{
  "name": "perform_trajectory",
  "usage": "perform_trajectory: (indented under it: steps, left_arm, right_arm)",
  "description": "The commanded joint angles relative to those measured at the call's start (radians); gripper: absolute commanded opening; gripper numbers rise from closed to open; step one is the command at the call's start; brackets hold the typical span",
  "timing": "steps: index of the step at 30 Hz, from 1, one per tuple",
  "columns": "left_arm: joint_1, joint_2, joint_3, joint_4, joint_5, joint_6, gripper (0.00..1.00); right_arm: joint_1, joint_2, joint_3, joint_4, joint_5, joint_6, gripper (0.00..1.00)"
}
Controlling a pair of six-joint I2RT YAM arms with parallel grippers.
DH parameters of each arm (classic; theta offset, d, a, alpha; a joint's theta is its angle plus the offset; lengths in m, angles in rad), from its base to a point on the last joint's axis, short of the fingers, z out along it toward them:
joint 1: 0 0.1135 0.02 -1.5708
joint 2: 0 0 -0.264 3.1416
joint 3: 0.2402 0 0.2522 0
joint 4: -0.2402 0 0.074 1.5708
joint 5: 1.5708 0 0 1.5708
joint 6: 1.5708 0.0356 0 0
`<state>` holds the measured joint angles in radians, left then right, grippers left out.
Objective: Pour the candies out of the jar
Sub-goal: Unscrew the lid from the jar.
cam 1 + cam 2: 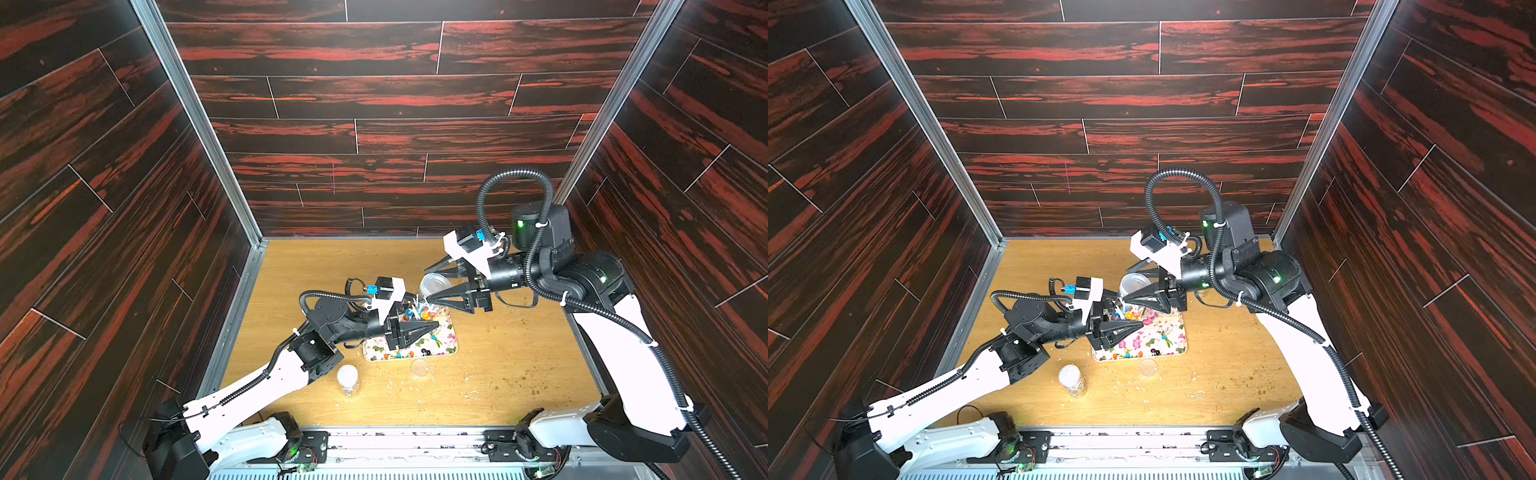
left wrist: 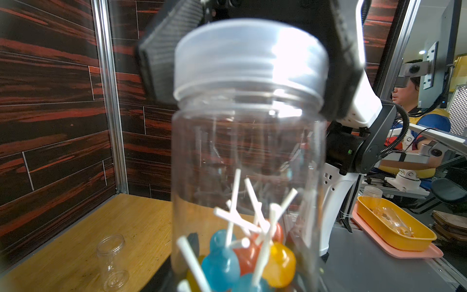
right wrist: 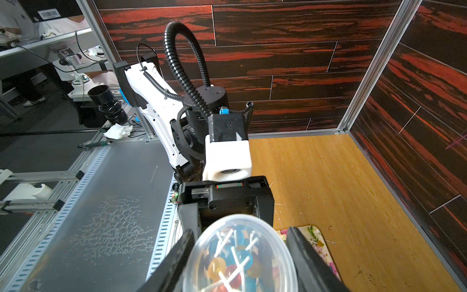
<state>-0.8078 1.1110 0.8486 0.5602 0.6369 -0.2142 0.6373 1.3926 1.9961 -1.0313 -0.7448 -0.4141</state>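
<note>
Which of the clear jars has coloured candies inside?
The lidded jar in the left gripper, at the flowered tray: blue, orange, red candies at its bottom. The white-topped jar and the empty jar show none.

Both top views looked steeply down from the front onto the whole surface [image 1: 519,374]. The left wrist camera sat close against the clear jar [image 2: 247,151], facing the right arm [image 2: 358,151]; the right wrist camera looked down on its lid [image 3: 240,252], toward the left arm [image 3: 151,101].

My left arm [image 1: 249,386] stretches forward well above the table, its jaws clamped tight on the jar [image 2: 247,151]. My right arm [image 1: 615,345] bends in from the side, wrist level, its jaws opening on both sides of the lid [image 2: 250,58].
</note>
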Motion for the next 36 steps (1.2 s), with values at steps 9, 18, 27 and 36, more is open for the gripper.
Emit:
perform_trajectory:
  steps: [9,18,27,36]
  left_arm:
    - [0.019,-0.017,0.003,-0.028,-0.033,-0.025,0.56]
    - [0.019,-0.041,0.031,-0.151,-0.07,0.075,0.56]
    - [0.021,-0.037,0.058,-0.232,-0.096,0.159,0.56]
    - [0.024,-0.02,0.059,-0.22,-0.093,0.159,0.56]
  right_arm:
    - [-0.016,-0.048,-0.027,0.064,0.042,0.089,0.99]
    - [-0.006,-0.079,0.04,0.078,0.443,0.61,0.93]
    - [0.136,-0.052,0.03,-0.063,0.737,0.904,0.81]
    - [0.225,-0.009,0.016,-0.082,0.777,0.946,0.84]
